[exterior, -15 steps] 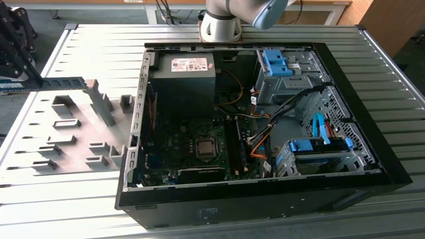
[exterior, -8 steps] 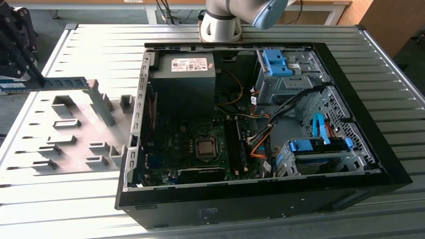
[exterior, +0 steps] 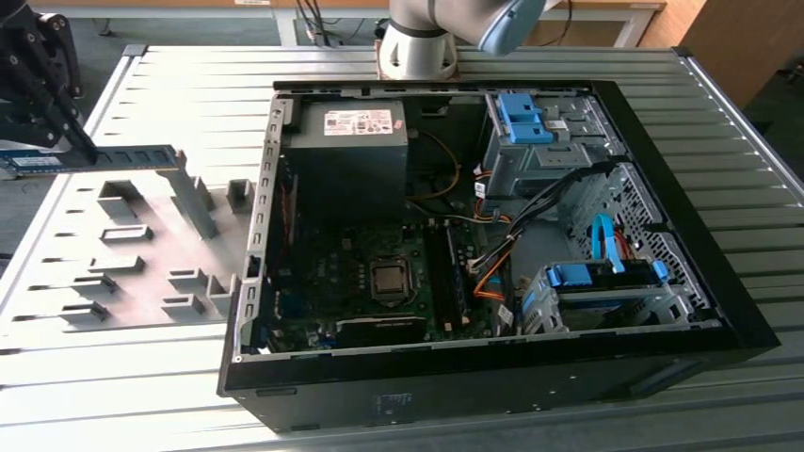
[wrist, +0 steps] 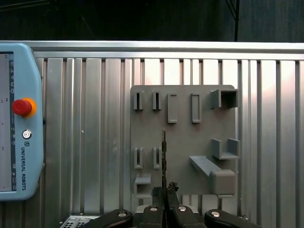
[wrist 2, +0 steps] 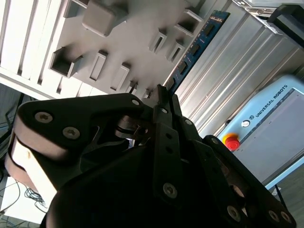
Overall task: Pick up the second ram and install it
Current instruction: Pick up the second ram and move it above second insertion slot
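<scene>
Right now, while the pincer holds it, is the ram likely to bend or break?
Probably stiff: the ram juts straight from the pincer without sagging. Likely light, since it looks so thin edge-on in the first wrist view. Perhaps fragile: its chips are exposed.

The exterior view looks down at a slant from high over the table, computer case central. The first wrist view faces straight down past the gripper; the second wrist view peers obliquely from close behind it. All share the grey plate — both wrist views, the pendant.
</scene>
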